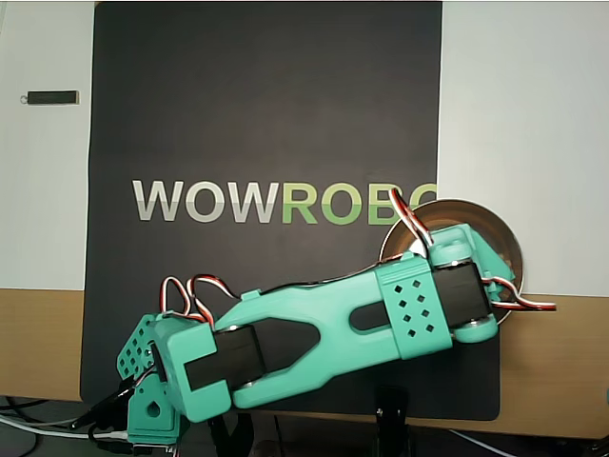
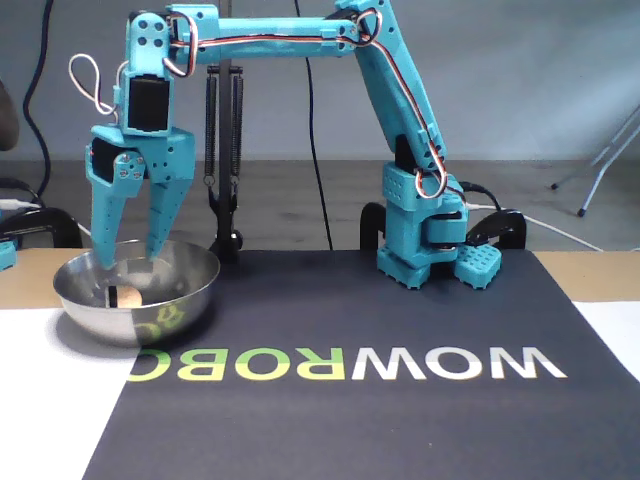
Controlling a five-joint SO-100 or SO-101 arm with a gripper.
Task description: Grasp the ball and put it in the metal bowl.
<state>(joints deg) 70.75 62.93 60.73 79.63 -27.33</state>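
The metal bowl [image 2: 150,312] stands at the left of the fixed view, on the edge of the black mat. In the overhead view its rim [image 1: 459,203] shows at the right, mostly covered by the arm. The tan ball [image 2: 128,294] lies inside the bowl near its bottom. It is hidden in the overhead view. My teal gripper [image 2: 130,260] hangs straight above the bowl, pointing down. It is open, with its fingertips [image 2: 104,258] just inside the rim and above the ball. It holds nothing.
The black mat [image 1: 266,114] with WOWROBO lettering covers the middle of the table. The arm's base [image 2: 420,240] stands at the mat's far edge in the fixed view. A black stand [image 2: 224,150] rises behind the bowl. A small dark bar [image 1: 52,97] lies at the overhead view's upper left.
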